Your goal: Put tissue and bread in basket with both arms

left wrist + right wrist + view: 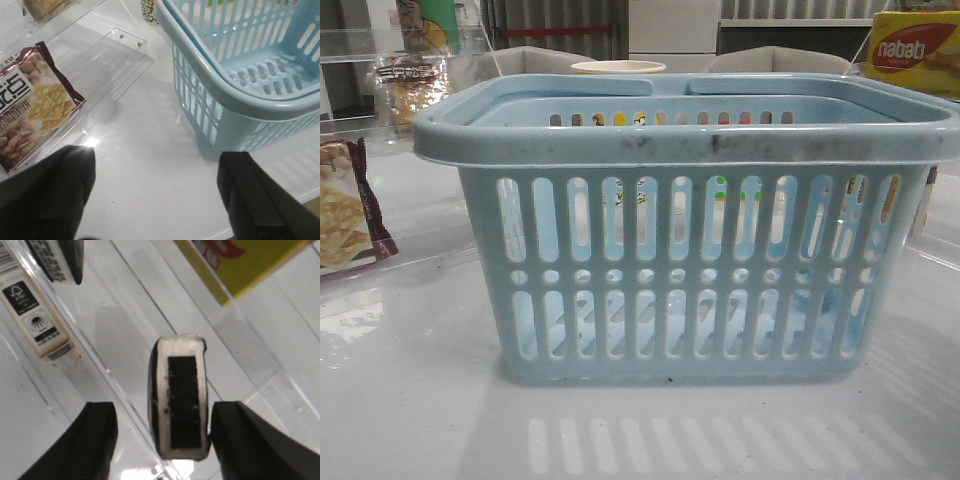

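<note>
The pale blue basket [690, 250] fills the middle of the front view and shows empty in the left wrist view [235, 95]. The bread [410, 90], in clear wrap, stands at the far left behind clear acrylic; its edge shows in the left wrist view [45, 7]. My left gripper [155, 170] is open and empty over bare table, between the cracker packet and the basket. The tissue [180, 405], a black pack with pale edges, stands on edge on a clear shelf. My right gripper [165, 412] is open around it, with the right finger close against its side. Neither gripper shows in the front view.
A maroon-edged cracker packet [345, 215] lies left of the basket, also in the left wrist view [35, 105]. A yellow nabati box [915, 55] stands at the far right, also in the right wrist view [240, 265]. A pale carton [35, 315] and clear acrylic shelves [110, 60] are nearby.
</note>
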`<state>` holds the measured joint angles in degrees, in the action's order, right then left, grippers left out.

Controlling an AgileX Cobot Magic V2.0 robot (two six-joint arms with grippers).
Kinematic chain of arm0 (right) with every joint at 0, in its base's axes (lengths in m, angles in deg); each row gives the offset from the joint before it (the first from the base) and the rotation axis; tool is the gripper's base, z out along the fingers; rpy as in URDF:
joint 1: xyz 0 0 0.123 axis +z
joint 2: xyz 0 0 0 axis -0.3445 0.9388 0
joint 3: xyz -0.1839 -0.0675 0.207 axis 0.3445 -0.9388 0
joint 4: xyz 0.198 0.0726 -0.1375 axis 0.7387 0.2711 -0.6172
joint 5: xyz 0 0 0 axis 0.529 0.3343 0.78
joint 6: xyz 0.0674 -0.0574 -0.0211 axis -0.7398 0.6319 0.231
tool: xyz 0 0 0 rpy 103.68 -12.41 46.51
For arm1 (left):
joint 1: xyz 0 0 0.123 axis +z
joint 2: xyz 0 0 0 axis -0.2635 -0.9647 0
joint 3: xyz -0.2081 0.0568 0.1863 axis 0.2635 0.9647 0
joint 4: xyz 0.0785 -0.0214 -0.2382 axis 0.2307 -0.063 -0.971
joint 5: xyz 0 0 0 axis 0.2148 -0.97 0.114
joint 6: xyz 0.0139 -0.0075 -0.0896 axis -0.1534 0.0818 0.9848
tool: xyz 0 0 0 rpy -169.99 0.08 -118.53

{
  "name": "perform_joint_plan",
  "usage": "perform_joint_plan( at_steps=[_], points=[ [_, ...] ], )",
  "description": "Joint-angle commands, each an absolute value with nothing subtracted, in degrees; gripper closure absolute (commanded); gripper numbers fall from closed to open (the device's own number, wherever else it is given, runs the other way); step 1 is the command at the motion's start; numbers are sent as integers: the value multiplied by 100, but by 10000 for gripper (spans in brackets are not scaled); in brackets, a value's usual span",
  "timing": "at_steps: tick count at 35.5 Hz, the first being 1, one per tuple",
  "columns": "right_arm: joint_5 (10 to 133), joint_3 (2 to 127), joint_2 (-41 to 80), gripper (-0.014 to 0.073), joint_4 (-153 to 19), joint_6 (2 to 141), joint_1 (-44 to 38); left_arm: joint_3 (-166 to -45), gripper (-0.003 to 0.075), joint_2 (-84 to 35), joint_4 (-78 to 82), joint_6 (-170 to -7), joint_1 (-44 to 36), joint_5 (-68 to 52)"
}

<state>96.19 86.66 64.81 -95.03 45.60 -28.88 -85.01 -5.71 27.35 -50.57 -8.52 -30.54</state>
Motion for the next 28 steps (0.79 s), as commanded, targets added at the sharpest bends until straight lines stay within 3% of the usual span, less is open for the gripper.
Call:
perform_joint_plan(
  at_steps=[1, 5, 9, 18, 28],
  points=[
    [9247, 8901, 6338, 148, -9837, 4586, -2912, -8668, 162, -584, 2731, -5057, -883, -2597],
    [9190, 8909, 6375, 348, -9847, 4586, -2912, -8668, 162, -584, 2731, -5057, -883, -2597],
    [9236, 8967, 6252, 451, -9796, 4586, -2899, -8668, 162, -584, 2731, -5057, -883, -2597],
    [9508, 9044, 5378, 452, -9278, 4586, -2520, -8668, 162, -584, 2731, -5057, -883, -2597],
    [9718, 9044, 4507, 452, -8867, 4586, -1309, -8668, 162, -584, 2731, -5057, -883, -2597]
  ],
)
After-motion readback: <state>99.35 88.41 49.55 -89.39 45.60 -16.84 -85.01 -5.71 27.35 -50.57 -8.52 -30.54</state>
